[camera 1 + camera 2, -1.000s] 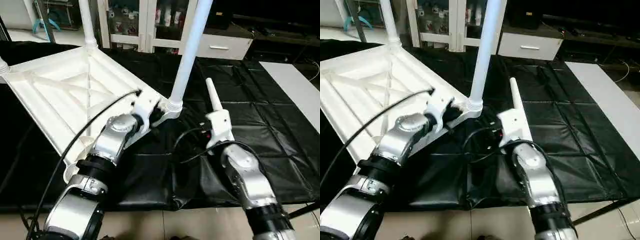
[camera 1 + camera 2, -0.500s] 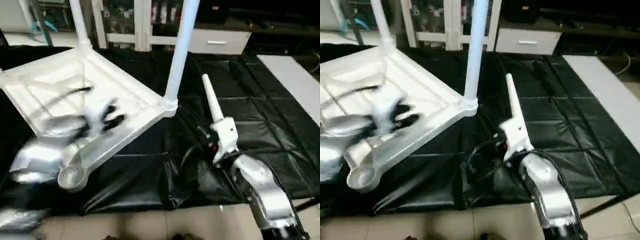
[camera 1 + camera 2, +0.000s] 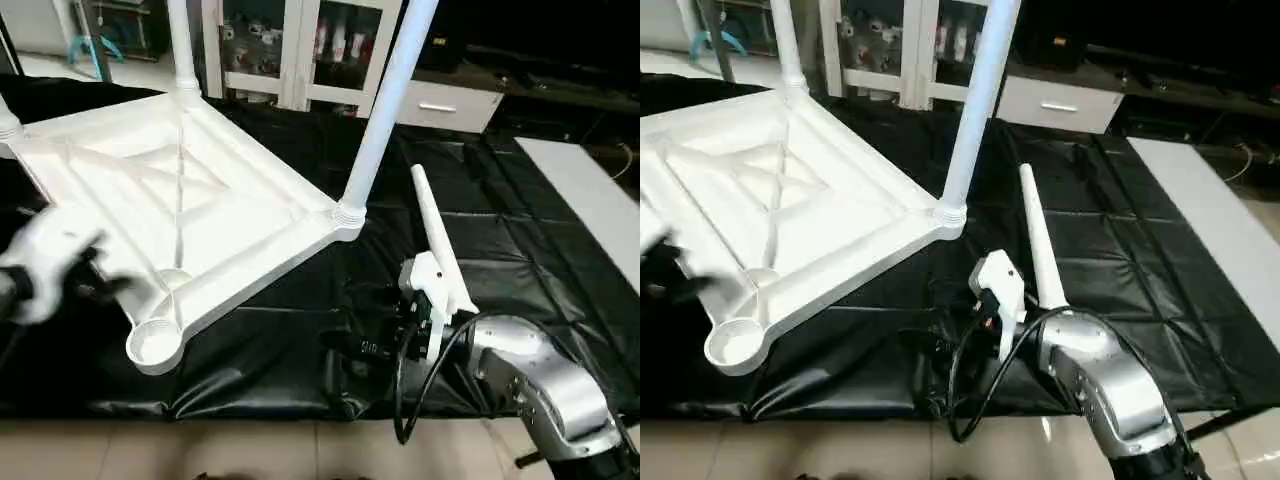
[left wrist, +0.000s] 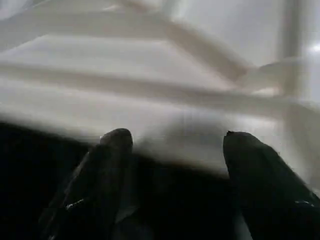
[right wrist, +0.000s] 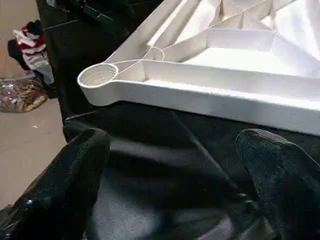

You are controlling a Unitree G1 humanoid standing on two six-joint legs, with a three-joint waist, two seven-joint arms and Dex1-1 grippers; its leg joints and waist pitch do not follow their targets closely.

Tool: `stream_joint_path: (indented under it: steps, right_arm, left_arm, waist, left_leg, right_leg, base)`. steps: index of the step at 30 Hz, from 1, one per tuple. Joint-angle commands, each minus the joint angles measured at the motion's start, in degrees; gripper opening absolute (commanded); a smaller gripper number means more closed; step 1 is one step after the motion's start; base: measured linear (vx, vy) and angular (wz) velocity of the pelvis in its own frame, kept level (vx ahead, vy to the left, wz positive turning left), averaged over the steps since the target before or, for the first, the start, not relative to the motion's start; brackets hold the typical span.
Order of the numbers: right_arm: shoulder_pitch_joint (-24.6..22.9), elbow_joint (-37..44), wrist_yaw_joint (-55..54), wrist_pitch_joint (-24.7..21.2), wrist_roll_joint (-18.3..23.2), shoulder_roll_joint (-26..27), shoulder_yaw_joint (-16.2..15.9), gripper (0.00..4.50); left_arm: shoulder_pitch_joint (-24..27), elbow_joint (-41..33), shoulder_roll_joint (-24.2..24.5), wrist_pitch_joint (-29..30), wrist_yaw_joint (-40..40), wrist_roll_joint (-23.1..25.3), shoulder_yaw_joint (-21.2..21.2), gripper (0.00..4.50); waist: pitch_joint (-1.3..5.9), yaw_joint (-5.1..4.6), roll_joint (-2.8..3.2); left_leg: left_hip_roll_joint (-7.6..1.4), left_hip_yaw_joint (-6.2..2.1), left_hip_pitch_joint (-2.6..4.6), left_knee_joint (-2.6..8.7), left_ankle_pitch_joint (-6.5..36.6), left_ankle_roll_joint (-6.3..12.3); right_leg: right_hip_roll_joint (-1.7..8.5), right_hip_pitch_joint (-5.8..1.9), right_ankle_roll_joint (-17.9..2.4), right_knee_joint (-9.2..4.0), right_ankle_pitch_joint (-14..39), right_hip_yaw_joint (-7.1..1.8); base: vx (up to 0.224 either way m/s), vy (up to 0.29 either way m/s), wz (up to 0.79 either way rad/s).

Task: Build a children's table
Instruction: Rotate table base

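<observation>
The white tabletop lies underside up on the black mat. Three legs stand in its corner sockets: one at the right corner, one at the back, one at the far left. The near corner socket is empty. A loose tapered leg lies on the mat to the right of the tabletop. My left gripper is open, close to the tabletop's left rim, and looks blurred in the head views. My right gripper is open and empty, low over the mat, pointing at the empty socket.
The black mat covers a table, with bare tiles along its near edge. Glass-door cabinets and a white drawer unit stand behind. A white panel lies at the right. A bag of clutter sits on the floor.
My left gripper has let go of the tabletop's rim near the right corner, opened, and swung back to the left. My right arm has turned toward the empty socket.
</observation>
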State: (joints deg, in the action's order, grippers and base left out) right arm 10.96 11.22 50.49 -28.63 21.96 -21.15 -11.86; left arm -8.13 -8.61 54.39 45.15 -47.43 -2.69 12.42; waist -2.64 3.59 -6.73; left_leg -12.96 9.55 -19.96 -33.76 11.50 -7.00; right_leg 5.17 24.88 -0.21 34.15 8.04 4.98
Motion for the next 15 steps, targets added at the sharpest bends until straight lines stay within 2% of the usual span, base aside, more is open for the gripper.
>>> stream_joint_path:
  steps: [1, 3, 5, 7, 8, 9, 10, 11, 12, 13, 14, 15]
  right_arm:
    - [0.4, 0.5, 0.1, -0.7, 0.3, -1.0, 0.4, 4.44]
    - [0.7, 0.4, 0.1, -1.0, 0.5, -1.3, 0.4, 4.44]
    - [0.8, 0.3, 0.2, -1.0, 0.4, -1.3, 0.4, 4.44]
    - [0.9, -0.1, 0.0, -0.6, 0.1, -1.2, 0.4, 4.44]
    - [1.0, -0.3, -0.2, -0.4, -0.1, -1.0, 0.4, 4.44]
    - [1.0, -0.3, -0.3, -0.3, -0.2, -0.9, 0.4, 4.44]
    - [1.2, -1.1, -2.0, 0.7, -1.1, -0.3, 0.9, 4.44]
    - [1.2, -1.1, -2.0, 0.7, -1.1, -0.3, 0.9, 4.44]
    - [1.2, -1.2, -2.8, 1.0, -1.3, 0.0, 1.2, 4.44]
    - [1.2, -1.3, -3.2, 1.2, -1.4, 0.1, 1.4, 4.44]
    - [1.1, -1.4, -4.3, 1.2, -1.7, 0.4, 1.9, 4.44]
    - [1.0, -1.5, -5.1, 1.2, -1.8, 0.5, 2.2, 4.44]
  left_arm:
    - [0.1, 0.3, 0.4, -0.1, 1.4, 0.7, 0.8, 3.61]
    - [1.4, 0.9, 2.3, 1.4, 2.2, 2.1, -0.5, 3.8]
    - [2.6, 0.4, 2.2, 2.3, 1.8, 2.1, -2.3, 3.96]
    - [3.2, -0.4, 1.3, 3.3, 1.0, 1.5, -4.7, 4.04]
    - [3.6, -0.7, 1.0, 3.5, 0.2, 1.4, -6.7, 4.12]
    - [3.8, -0.8, 0.9, 3.3, -0.1, 1.5, -7.4, 4.12]
    - [4.4, -0.8, 0.1, 2.3, -0.6, 2.2, -11.1, 4.35]
    - [4.4, -0.8, 0.1, 2.3, -0.6, 2.2, -11.1, 4.35]
    - [4.0, -0.5, -0.8, 1.9, -0.2, 2.2, -11.6, 4.4]
    - [3.7, -0.2, -1.5, 1.6, 0.1, 2.1, -11.9, 4.43]
    - [2.9, -0.8, -2.6, 2.1, 0.2, 1.5, -12.7, 4.47]
    - [2.3, -1.3, -3.4, 2.5, 0.1, 1.1, -13.3, 4.47]
  waist:
    - [2.46, -0.03, 2.01]
    - [2.62, 0.07, 1.83]
    - [2.65, 0.07, 1.76]
    - [2.76, 0.25, 1.89]
    - [2.81, 0.36, 2.22]
    - [2.83, 0.39, 2.12]
    - [2.86, 0.48, 2.28]
    - [2.81, 0.41, 2.16]
    - [2.74, 0.62, 3.12]
    - [2.71, 0.36, 2.58]
    - [2.77, 0.63, 2.78]
    - [2.81, 0.57, 2.59]
  left_leg:
    - [-0.26, 0.18, 0.32, 5.07, 17.2, -0.8]
    - [-0.27, 0.1, 0.31, 5.06, 17.4, -0.95]
    - [-0.28, 0.09, 0.28, 5.04, 17.6, -0.91]
    - [-0.31, 0.16, 0.48, 4.98, 17.2, -1.04]
    - [-0.32, 0.14, 0.5, 5.01, 16.9, -1.26]
    - [-0.29, 0.16, 0.44, 4.98, 16.8, -1.28]
    - [-0.29, 0.14, 0.44, 5.02, 16.7, -1.41]
    - [-0.27, 0.14, 0.33, 5.07, 16.9, -1.5]
    - [-0.25, 0.03, 0.5, 5.13, 18.1, -1.88]
    - [-0.17, 0.17, 0.39, 5.06, 18.7, -1.71]
    - [-0.09, 0.09, 0.49, 4.96, 19.4, -1.77]
    - [-0.09, 0.17, 0.57, 4.92, 19.5, -1.71]
  right_leg:
    - [1.86, -2.63, -7.0, -3.54, 19.4, -2.55]
    - [1.9, -2.69, -7.0, -3.38, 18.7, -2.58]
    - [1.93, -2.7, -6.8, -3.43, 19.0, -2.6]
    - [1.91, -2.55, -7.6, -3.33, 17.8, -2.66]
    - [1.86, -2.59, -7.9, -3.26, 16.7, -2.65]
    - [1.83, -2.63, -8.1, -3.16, 16.2, -2.64]
    - [1.86, -2.66, -8.3, -3.18, 15.6, -2.64]
    - [1.82, -2.71, -8.3, -3.15, 15.8, -2.63]
    - [1.89, -2.69, -8.5, -3.23, 16.7, -2.67]
    - [1.77, -2.71, -8.2, -3.55, 17.3, -2.64]
    - [1.87, -2.75, -7.6, -3.58, 19.0, -2.64]
    - [1.87, -2.65, -7.5, -3.73, 19.5, -2.68]
  base:
    - [0.0, 0.0, 0.0]
    - [0.0, 0.0, 0.0]
    - [0.0, 0.0, 0.0]
    - [0.0, 0.0, 0.0]
    - [0.0, 0.0, 0.0]
    - [0.0, 0.0, 0.0]
    - [0.0, 0.0, 0.0]
    - [0.0, 0.0, 0.0]
    - [0.0, 0.0, 0.0]
    - [0.0, 0.0, 0.0]
    - [0.0, 0.0, 0.0]
    - [0.0, 0.0, 0.0]
